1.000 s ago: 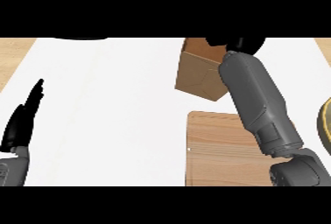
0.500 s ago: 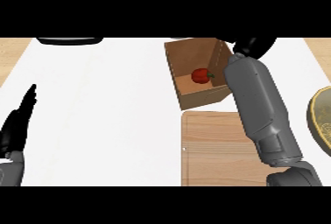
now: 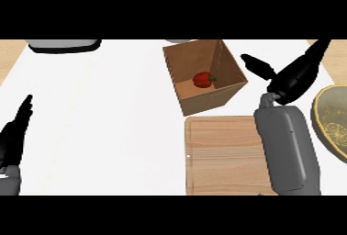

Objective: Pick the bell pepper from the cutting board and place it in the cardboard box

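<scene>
A red bell pepper (image 3: 202,80) lies on the floor of the open cardboard box (image 3: 224,96) at the back of the counter. The wooden cutting board (image 3: 220,156) sits just in front of the box with nothing on it. My right hand (image 3: 293,78) hovers to the right of the box, open, fingers straight and thumb spread toward the box wall, holding nothing. My left hand (image 3: 13,137) rests open at the left edge, fingers pointing up.
A yellowish plate (image 3: 331,121) lies at the right edge beside my right forearm. A grey container (image 3: 64,45) stands at the back left. The counter top is white, with wood showing at both sides.
My right hand has drawn back from over the box to its right side. The bell pepper now shows inside the box. The view has shifted, and the whole box is uncovered.
</scene>
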Available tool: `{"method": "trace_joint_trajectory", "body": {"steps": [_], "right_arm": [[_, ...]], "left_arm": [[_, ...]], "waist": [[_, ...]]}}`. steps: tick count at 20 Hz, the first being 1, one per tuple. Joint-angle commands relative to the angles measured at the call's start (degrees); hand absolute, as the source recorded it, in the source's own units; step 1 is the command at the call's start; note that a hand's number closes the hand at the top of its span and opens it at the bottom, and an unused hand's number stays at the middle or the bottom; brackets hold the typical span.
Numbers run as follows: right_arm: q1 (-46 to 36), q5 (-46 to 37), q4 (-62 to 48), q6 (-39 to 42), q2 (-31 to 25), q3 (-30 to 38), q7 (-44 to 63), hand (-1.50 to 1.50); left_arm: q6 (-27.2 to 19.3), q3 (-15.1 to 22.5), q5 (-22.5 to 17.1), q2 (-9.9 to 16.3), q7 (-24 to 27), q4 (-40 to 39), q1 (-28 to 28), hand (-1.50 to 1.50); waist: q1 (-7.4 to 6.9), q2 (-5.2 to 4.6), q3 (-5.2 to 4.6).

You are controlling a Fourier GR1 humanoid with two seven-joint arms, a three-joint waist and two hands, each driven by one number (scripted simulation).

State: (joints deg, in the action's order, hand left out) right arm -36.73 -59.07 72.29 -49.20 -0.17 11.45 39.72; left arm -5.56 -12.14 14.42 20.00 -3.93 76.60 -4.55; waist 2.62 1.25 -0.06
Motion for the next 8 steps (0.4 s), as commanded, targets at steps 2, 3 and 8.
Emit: {"method": "trace_joint_trajectory", "body": {"steps": [2,3,8], "right_arm": [[16.37,-1.15,20.81,6.93,0.15,-6.13,4.61,-1.5],[18.57,-2.86,24.75,8.25,0.15,-7.78,7.54,-1.5],[35.91,-0.58,43.6,18.36,0.16,-13.06,6.09,-1.5]], "left_arm": [[-0.14,-0.66,-0.23,0.08,-0.06,1.42,1.69,0.0],[0.35,-0.19,0.06,0.42,0.25,2.82,2.44,0.0],[0.87,-1.44,-1.03,0.69,1.53,0.86,1.81,0.0]], "waist": [[0.82,0.22,-0.03],[0.31,0.14,-0.03],[0.2,-0.37,-0.02]]}}
